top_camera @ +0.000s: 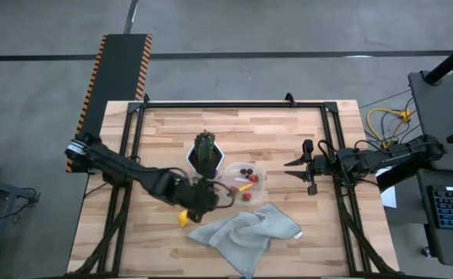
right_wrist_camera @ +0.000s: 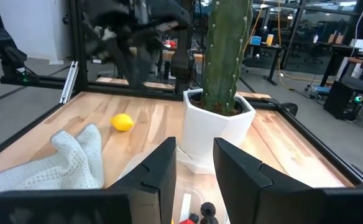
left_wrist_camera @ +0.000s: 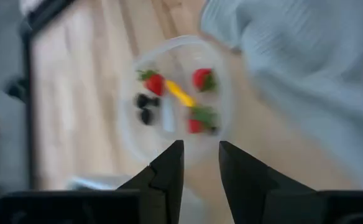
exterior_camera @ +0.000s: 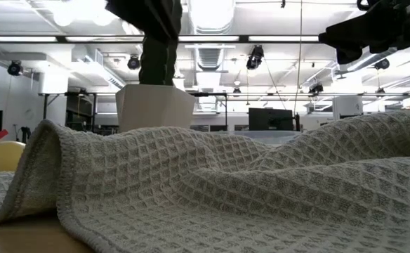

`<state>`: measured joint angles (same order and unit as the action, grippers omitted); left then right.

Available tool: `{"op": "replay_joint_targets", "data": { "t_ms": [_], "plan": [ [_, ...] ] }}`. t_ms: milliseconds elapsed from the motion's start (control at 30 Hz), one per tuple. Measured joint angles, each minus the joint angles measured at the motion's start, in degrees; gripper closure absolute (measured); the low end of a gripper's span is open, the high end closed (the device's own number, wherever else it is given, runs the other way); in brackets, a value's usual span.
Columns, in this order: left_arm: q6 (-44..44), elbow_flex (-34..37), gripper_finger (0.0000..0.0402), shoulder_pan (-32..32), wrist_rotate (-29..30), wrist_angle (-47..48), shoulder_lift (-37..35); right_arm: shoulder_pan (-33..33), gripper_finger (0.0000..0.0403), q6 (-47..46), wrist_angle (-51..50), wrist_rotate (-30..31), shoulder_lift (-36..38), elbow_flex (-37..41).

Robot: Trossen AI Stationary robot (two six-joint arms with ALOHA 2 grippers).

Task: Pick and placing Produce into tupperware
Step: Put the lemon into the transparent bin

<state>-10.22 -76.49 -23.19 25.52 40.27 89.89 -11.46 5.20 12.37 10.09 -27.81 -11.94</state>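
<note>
The clear tupperware stands on the wooden table right of the cactus pot. In it lie red strawberries, dark berries and a small yellow piece. A yellow fruit lies on the bare table left of the towel. My left gripper hovers above and just left of the tub, slanting down, open, with nothing between its fingers. My right gripper waits level at the tub's right, open and holding nothing; its wrist view shows its fingers pointing over the tub toward the pot.
A green cactus in a white hexagonal pot stands left of the tub and a little behind it. A crumpled grey waffle towel lies near the front edge and fills the low view. A black frame rail rims the table.
</note>
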Motion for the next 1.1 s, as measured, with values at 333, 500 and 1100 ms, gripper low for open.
{"op": "replay_joint_targets", "data": {
  "t_ms": [333, 500, 1100],
  "plan": [
    [48.62, 0.68, 0.0315, -2.15, -8.84, 1.27, -8.71, 0.00, 0.0303, 1.45, 0.16, 0.11, -0.02, 0.00],
    [60.84, 2.11, 0.0314, -2.65, -13.74, 8.54, -10.04, 0.00, 0.0303, 3.22, 0.18, 0.29, -0.02, 0.00],
    [97.46, 11.28, 0.0128, -3.07, -28.93, 11.73, -2.05, 0.02, 0.0303, 11.46, 0.57, 0.49, -0.04, -1.66]
  ]
}}
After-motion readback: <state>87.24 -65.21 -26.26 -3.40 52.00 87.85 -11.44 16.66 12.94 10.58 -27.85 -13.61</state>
